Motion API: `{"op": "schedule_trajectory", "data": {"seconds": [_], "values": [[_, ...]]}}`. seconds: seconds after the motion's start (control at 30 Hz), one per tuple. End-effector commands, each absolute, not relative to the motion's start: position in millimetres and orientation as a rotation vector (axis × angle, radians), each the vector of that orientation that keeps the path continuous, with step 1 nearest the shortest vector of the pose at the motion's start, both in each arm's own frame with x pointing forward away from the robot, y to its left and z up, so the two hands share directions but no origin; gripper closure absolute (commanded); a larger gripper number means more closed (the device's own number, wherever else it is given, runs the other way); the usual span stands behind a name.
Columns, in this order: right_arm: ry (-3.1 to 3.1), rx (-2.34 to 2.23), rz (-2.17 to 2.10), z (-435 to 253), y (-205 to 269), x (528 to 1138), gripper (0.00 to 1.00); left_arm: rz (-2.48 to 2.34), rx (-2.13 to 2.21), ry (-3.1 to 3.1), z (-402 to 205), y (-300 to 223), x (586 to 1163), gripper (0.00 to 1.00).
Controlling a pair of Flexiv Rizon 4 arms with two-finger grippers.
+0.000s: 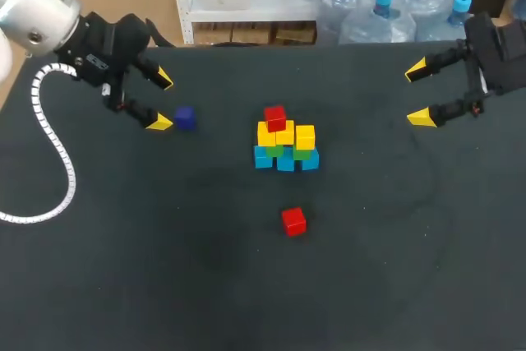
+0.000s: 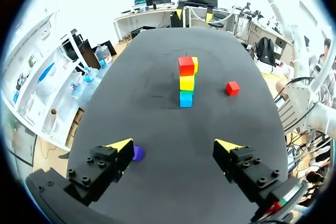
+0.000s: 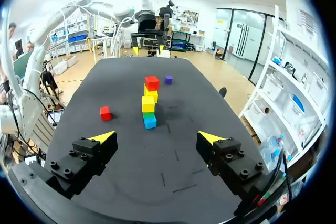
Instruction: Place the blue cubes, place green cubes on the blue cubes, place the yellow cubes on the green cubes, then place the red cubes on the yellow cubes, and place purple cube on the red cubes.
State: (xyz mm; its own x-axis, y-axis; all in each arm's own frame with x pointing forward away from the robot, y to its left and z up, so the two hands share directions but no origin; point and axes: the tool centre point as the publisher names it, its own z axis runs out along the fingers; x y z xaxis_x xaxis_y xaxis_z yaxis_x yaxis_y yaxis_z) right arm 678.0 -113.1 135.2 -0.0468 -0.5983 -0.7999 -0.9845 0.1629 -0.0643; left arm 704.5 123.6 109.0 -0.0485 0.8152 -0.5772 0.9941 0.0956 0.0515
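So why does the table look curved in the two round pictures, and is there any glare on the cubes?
Left wrist view: a fisheye lens bows the edges of the table and makes the left pincer loom large. Right wrist view: same bowing; no glare on the cube stack. Head view: edges run straight, light is even, barely a shadow by the loose red cube.

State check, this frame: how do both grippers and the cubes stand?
left gripper: open, empty
right gripper: open, empty
stack: upright, blue, green, yellow layers built
top red cube: placed on the yellow layer
loose red cube: on the table, unstacked
purple cube: on the table beside left gripper's finger, ungrasped
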Motion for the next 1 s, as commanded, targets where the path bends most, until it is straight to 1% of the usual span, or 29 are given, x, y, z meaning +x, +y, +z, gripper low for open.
{"op": "schedule_trajectory", "data": {"seconds": [0.03,0.3,0.43,0.73,1.0], "values": [[1.731,-1.52,0.684,136,-113,675,0.0,-0.508,1.767,1.91,108,124,704,0.0],[1.749,-1.475,0.566,150,-127,639,0.0,-0.508,1.767,1.91,108,124,704,0.0],[1.776,-1.512,0.548,153,-125,616,0.0,-0.508,1.767,1.91,108,124,704,0.0],[1.814,-1.665,0.585,148,-104,575,0.0,-0.508,1.767,1.91,108,124,704,0.0],[1.747,-1.869,0.639,139,-65,558,0.0,-0.508,1.767,1.91,108,124,704,0.0]]}}
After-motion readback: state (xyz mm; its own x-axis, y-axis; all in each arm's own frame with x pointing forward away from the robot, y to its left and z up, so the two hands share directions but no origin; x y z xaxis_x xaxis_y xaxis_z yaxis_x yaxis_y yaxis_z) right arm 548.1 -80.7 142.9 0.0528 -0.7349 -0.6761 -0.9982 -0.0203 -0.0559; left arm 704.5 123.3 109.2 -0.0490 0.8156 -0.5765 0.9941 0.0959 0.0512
